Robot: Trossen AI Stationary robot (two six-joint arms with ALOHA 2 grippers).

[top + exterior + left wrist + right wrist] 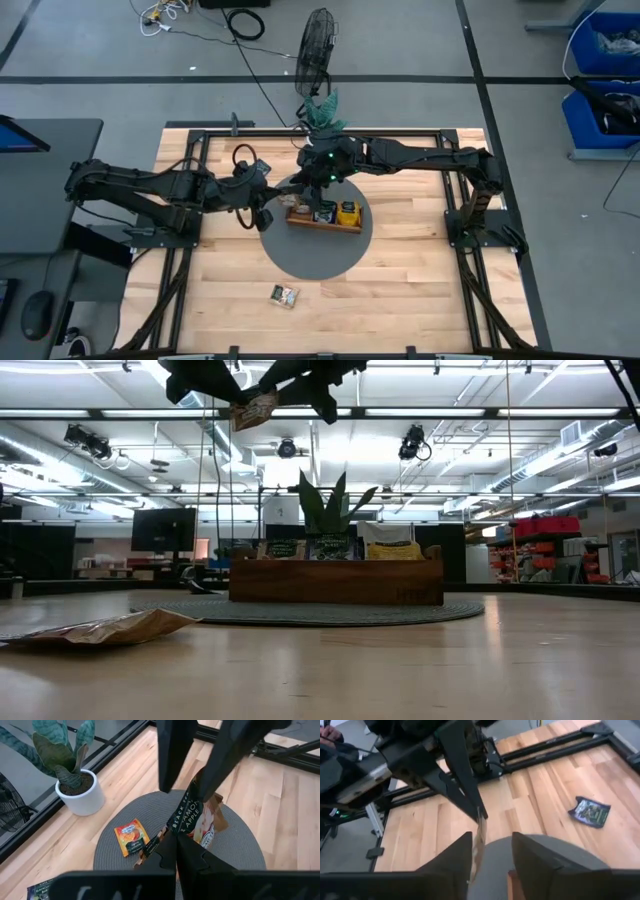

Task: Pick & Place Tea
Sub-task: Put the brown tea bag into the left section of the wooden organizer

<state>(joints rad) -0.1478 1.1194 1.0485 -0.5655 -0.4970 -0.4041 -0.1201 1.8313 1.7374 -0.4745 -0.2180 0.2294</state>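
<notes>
Worktop and what I see lying on it

I see a light wooden worktop (400, 290) framed by black rails, with a round grey mat (315, 262) at its middle. A brown wooden tray (322, 222) stands on the mat, and an orange sachet (131, 837) lies flat there too. A white-potted plant (75, 785) stands at the far edge; one pale sachet (284, 295) lies alone near the front edge.

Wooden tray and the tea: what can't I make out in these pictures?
- wooden tray compartments: in the low view its front wall hides them; in the high view they are too small.
- held sachet label: in the left wrist view, left gripper and right gripper cover parts.
- loose sachet print: in the low view it is blurred and nearly edge-on.
</notes>
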